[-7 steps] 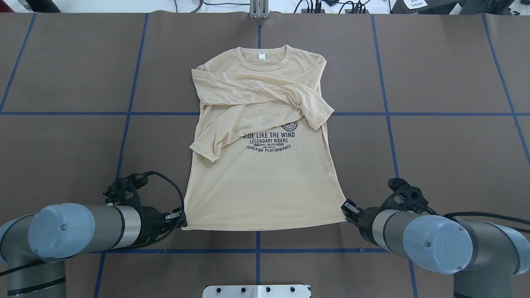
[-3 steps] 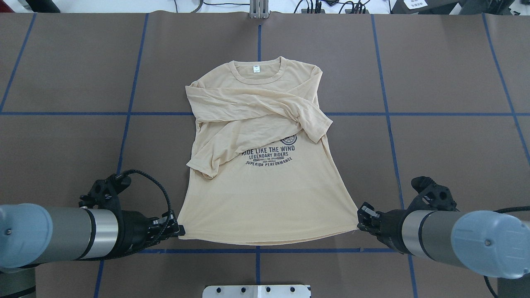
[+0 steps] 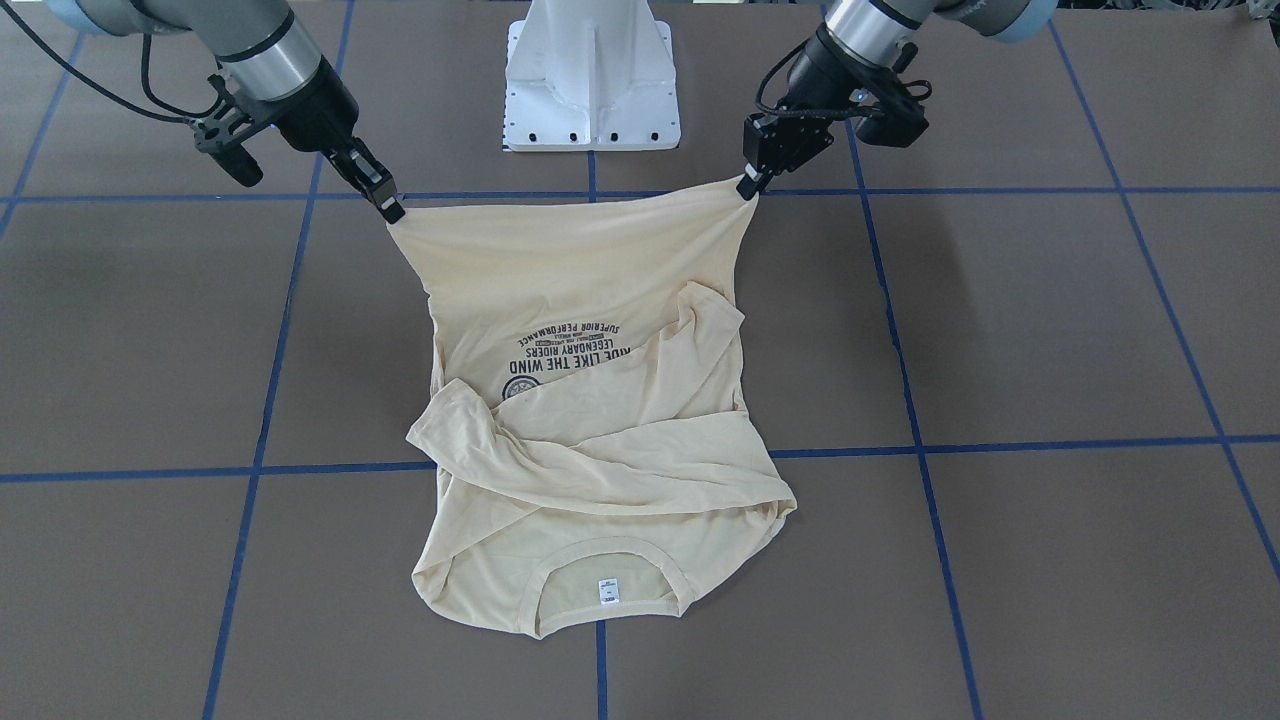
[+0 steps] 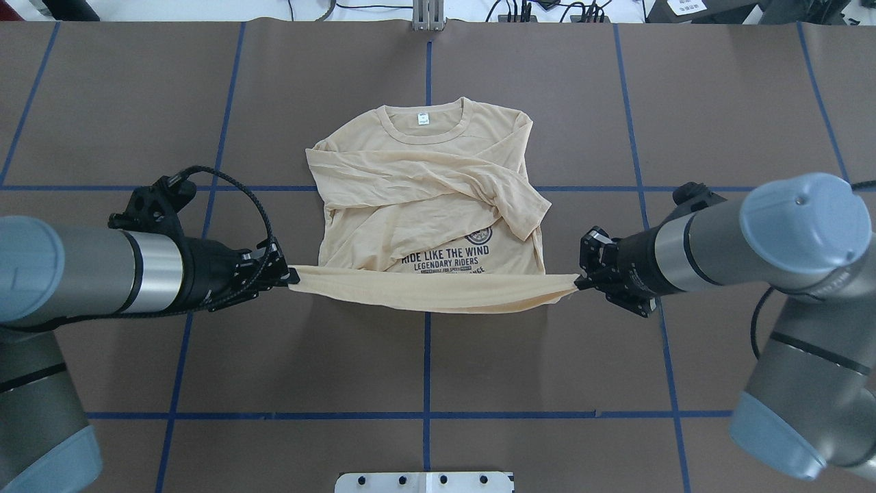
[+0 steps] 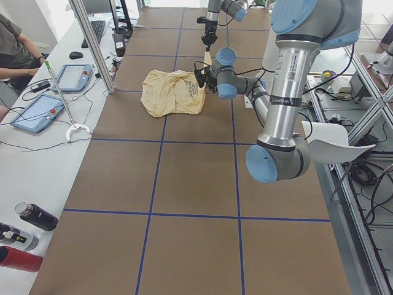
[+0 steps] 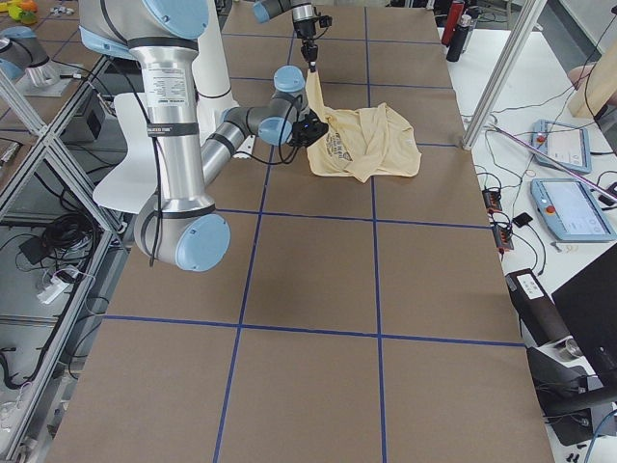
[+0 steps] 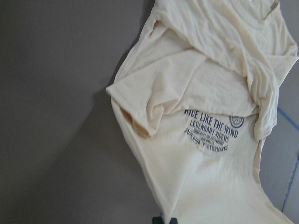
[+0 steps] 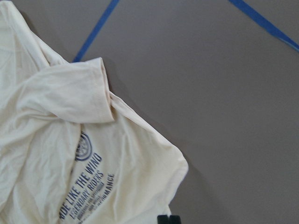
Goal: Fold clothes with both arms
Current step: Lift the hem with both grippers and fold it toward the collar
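**Left side.** The left arm (image 4: 82, 274) reaches in slanting steeply down toward the table (image 4: 137, 103). I read the left claw (image 4: 291, 276) as pinched fully closed on one corner of the hem (image 4: 431, 293) of the shirt (image 4: 424, 198). No gap shows between its fingers, and cloth runs straight out of the tips.

**Between the claws.** The hem is drawn into a taut, slightly sagging band from one claw to the other, clear of the table. In the overhead view this band overlaps the lowest lines of the navy print (image 4: 445, 255), which lies just beyond the claws on the side away from the robot. Farther beyond both claws the rest of the shirt lies on the table, print side up. Both sleeves (image 4: 417, 171) are folded across the chest, and one cuff ends just ahead of the right claw. The collar (image 4: 426, 133), with its white neck label (image 4: 423, 119), is the part farthest from the claws. In the front-facing view the body of the shirt slopes up from the table to the two gripped corners.

**Right side.** The right claw (image 4: 580, 279) is likewise clamped closed on the opposite hem corner. It sits level with the left claw across the table, with the right arm (image 4: 753, 233) behind it. Blue tape lines (image 4: 426, 363) cross the table beneath the hem.
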Robot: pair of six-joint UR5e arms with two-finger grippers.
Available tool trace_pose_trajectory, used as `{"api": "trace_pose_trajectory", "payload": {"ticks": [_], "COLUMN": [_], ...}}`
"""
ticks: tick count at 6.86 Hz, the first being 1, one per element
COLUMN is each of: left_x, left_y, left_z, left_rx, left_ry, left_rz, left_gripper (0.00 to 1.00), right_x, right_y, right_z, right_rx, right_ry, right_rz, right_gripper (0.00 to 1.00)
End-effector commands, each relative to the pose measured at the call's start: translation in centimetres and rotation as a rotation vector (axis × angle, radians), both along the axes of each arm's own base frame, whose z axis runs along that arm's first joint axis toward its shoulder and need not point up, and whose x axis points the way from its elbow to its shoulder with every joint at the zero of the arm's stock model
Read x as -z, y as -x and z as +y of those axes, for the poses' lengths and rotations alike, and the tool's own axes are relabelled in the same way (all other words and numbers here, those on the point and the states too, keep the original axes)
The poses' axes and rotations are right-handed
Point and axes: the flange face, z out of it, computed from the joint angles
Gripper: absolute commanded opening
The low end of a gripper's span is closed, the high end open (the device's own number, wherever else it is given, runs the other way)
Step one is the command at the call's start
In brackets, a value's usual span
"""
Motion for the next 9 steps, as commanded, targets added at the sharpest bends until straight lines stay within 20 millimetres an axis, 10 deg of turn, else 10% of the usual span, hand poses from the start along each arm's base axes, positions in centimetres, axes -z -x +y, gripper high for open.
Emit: {"api": "trace_pose_trajectory", "payload": {"ticks": [1,5,9], "left_x": [-0.2,-3.2,-5.8], "left_y": [-1.8,-0.5,-5.6], "left_z": [-7.1,-13.3,-21.5], "left_rx": [0.062,0.116,0.163], "left_ry": [-0.017,-0.063,-0.062], "left_rz": [-0.06,-0.152,-0.157], "left_gripper": [0.0,0.0,0.0], "right_x": [3.0,3.0,0.0], "right_y": [0.5,0.9,6.8], "right_z": [-9.5,-21.3,-29.1], "right_rx": [0.024,0.018,0.066], "right_ry": [-0.039,-0.078,-0.118], "right_rz": [0.105,0.2,0.258], "right_gripper": [0.0,0.0,0.0]}}
